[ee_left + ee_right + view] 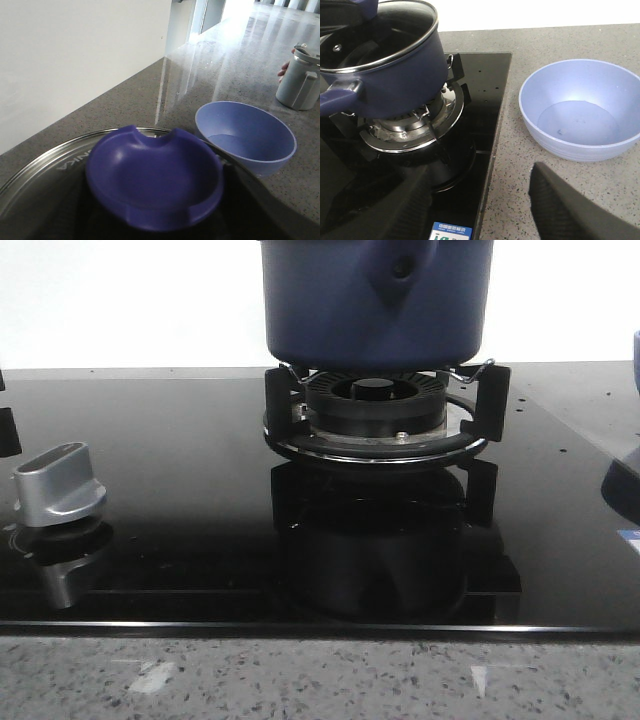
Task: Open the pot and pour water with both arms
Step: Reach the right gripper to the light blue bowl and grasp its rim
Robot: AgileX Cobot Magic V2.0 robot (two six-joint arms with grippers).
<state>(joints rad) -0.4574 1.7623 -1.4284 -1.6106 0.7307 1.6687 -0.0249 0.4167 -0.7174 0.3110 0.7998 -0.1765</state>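
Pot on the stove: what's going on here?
The pot sits on the burner with its glass lid on. The left gripper is down at the lid's knob, a finger on either side; whether it has clamped is unclear. The right gripper is open and holds nothing, between the pot and the bowl on the counter. Nothing is being poured.

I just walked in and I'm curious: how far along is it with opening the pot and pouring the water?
Early days. Done: nothing yet; the pot sits on the burner with its glass lid seemingly on. In hand: the left gripper is at the lid's knob. Left: lifting the lid, the open right gripper taking the blue bowl, then pouring the water into the pot.
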